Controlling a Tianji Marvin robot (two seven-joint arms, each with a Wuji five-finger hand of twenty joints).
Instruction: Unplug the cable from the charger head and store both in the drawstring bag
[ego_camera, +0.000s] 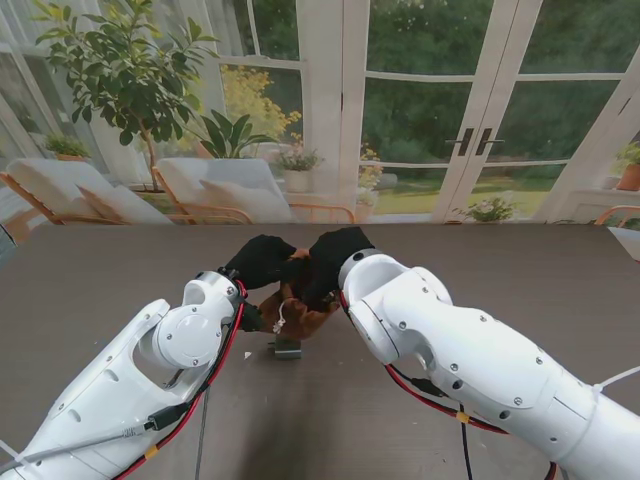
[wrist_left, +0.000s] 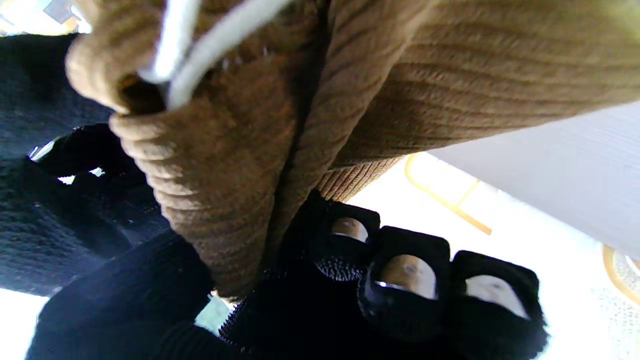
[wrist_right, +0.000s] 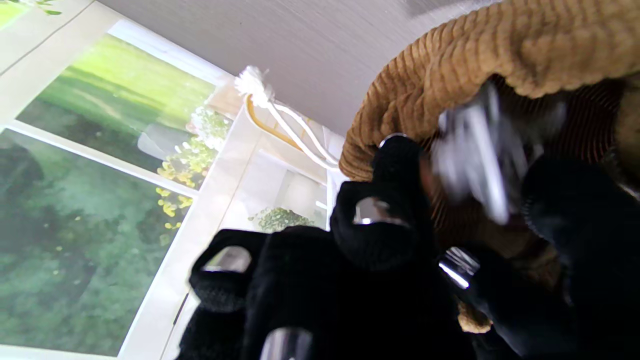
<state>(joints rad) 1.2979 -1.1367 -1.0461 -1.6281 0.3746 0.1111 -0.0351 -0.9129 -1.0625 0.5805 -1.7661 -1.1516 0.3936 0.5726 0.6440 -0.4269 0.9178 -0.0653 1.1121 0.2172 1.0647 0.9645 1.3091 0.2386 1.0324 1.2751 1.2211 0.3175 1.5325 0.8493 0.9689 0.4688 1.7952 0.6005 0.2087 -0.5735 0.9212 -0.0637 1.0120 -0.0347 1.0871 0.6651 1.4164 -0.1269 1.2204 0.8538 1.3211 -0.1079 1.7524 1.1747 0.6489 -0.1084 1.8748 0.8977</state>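
A brown corduroy drawstring bag (ego_camera: 298, 305) is held up over the middle of the table between my two black-gloved hands. My left hand (ego_camera: 262, 262) is shut on the bag's side (wrist_left: 240, 150), with its white drawstring (wrist_left: 200, 45) close to the camera. My right hand (ego_camera: 335, 258) is at the bag's open mouth (wrist_right: 450, 75), its fingers closed on a blurred pale bundle, seemingly the cable (wrist_right: 475, 150). A small grey block, likely the charger head (ego_camera: 287, 349), lies on the table just nearer to me than the bag.
The bag's knotted white drawstring (wrist_right: 255, 85) hangs free to one side. The dark table (ego_camera: 100, 280) stretches wide on both sides. Glass doors, chairs and plants stand beyond its far edge.
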